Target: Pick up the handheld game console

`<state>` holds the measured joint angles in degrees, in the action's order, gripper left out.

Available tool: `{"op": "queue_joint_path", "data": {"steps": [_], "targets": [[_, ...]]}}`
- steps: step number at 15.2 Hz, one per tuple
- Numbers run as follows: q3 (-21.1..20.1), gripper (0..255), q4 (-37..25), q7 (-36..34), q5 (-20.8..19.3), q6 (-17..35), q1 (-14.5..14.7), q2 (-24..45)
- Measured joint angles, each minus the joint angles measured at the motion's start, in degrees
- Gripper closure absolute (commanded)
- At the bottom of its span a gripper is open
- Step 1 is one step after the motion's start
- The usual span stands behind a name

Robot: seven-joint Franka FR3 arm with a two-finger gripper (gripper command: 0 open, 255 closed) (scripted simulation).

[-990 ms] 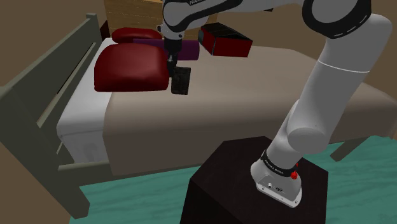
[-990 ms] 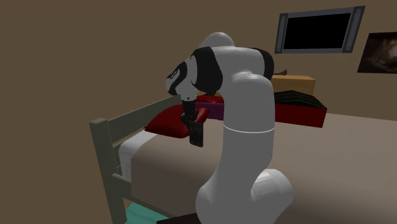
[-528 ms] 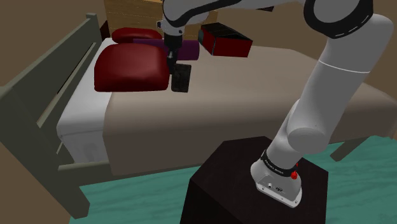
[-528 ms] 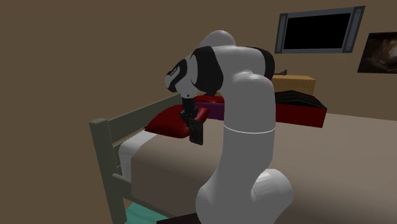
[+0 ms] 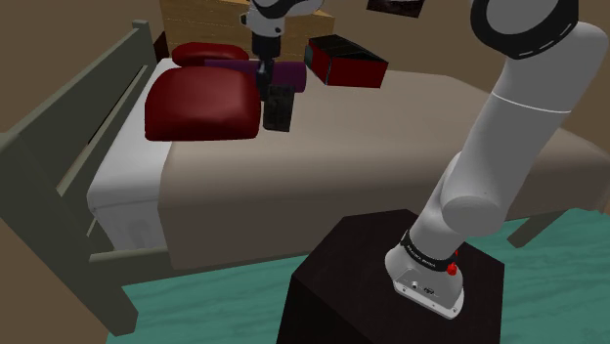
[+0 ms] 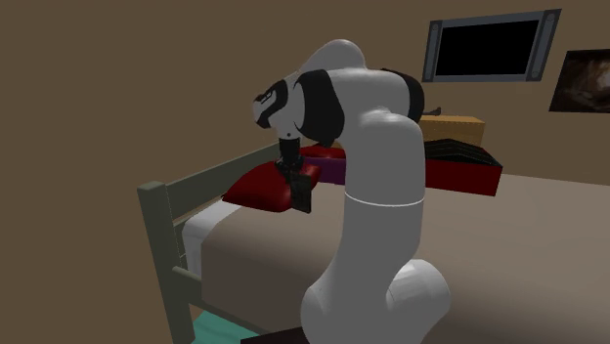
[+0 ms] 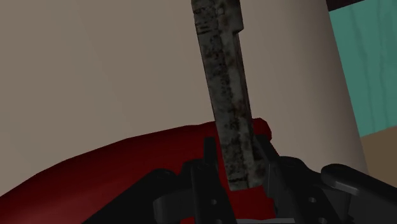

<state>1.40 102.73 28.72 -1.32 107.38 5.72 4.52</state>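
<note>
- One handheld game console (image 5: 280,110) is hanging clasped in one gripper (image 5: 266,90).
- Two red pillows (image 5: 200,106) are lying at the bed's (image 5: 411,147) head edge.
- One purple cushion (image 5: 291,74) is lying beside them.
- One dark red case (image 5: 344,61) is resting nearby.

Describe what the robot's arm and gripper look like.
The arm is white, with rounded tubular links and dark joints; a black lettered band and a red button sit near its base. The gripper is all black, two-fingered.
</note>
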Motion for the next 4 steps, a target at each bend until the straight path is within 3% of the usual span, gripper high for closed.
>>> {"op": "queue_joint_path", "data": {"steps": [4], "targets": [[0.1, 255, -2.3, 0.2, 0.0, -2.8, -0.1, -0.4]]}}
